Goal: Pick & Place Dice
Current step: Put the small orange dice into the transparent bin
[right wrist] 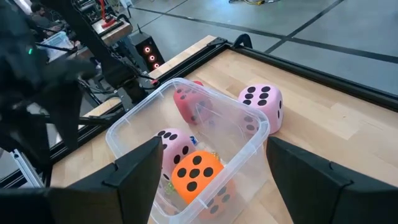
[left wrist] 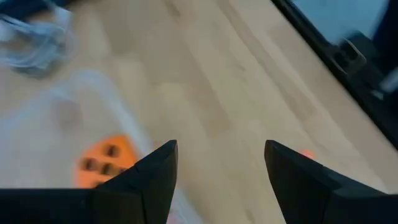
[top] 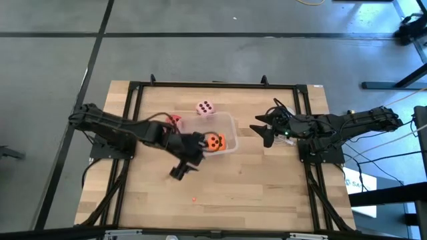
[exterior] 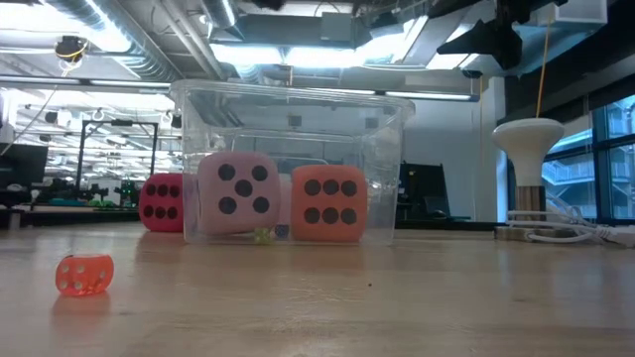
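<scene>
- Currently the left end effector [top: 189,162] hangs over the near-left edge of the clear tub [top: 230,121], fingers spread, nothing between them.
- Inside the tub sit the orange die [top: 213,142] and one pale pink die [right wrist: 176,142].
- Beyond the tub's far side rests the other pink die [top: 205,107]; the red die [top: 175,121] lies just left of it.
- Right end effector [top: 264,128] waits right of the tub, open and empty.
- A tiny orange die [exterior: 84,275] lies near on the surface [top: 267,187].

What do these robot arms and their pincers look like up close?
Both arms are dark, jointed and slender. The left pincer and the right pincer each end in two flat, wedge-shaped black fingers. Thin cables trail beside the right arm.
</scene>
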Controlling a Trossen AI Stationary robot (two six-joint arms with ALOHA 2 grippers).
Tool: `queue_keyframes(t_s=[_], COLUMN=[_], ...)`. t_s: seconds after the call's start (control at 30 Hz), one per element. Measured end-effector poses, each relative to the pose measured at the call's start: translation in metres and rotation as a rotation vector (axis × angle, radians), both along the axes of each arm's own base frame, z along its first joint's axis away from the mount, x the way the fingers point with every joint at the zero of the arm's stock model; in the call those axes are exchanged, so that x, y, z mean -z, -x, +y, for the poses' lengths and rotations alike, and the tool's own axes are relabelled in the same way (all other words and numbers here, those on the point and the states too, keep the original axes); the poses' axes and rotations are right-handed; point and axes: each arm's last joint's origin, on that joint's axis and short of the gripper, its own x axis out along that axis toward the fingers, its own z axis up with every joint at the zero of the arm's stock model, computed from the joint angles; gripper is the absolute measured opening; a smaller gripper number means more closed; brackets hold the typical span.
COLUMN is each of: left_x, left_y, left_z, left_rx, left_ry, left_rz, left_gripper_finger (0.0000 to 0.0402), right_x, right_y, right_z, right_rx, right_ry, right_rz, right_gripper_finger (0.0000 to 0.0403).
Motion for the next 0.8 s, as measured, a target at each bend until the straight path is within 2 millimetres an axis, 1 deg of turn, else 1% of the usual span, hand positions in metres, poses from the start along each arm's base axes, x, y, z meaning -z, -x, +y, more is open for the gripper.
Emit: queue_keyframes(t_s=[0.23, 0.37, 0.43, 0.57, 0.8], left_x=[0.019, 0.031, 0.039, 0.060, 0.104], left_y=[0.009, 0.007, 0.002, -0.006, -0.022], left_z=[-0.029, -0.044, -0.051, -0.065, -0.083], left_rx=[0.014, 0.037, 0.049, 0.104, 0.167], left_ry=[0.037, 0.035, 0.028, -0.011, -0.080], left_rz=[0.126, 0.179, 0.195, 0.259, 0.388], left_gripper_finger=[0.0228, 0.0228, 0.0228, 0.0228, 0.0228], right_x=[0.000, 0.000, 0.000, 0.000, 0.000], right_y=[0.000, 0.000, 0.000, 0.000, -0.001], right_z=[0.000, 0.001, 0.001, 0.002, 0.002], right_rx=[-0.007, -0.017, -0.029, -0.060, -0.068], right_ry=[-0.003, -0.007, -0.012, -0.025, -0.064], right_rz=[0.001, 0.001, 0.003, 0.005, -0.002], right_gripper_finger=[0.0285, 0.0285, 0.0285, 0.0285, 0.0285])
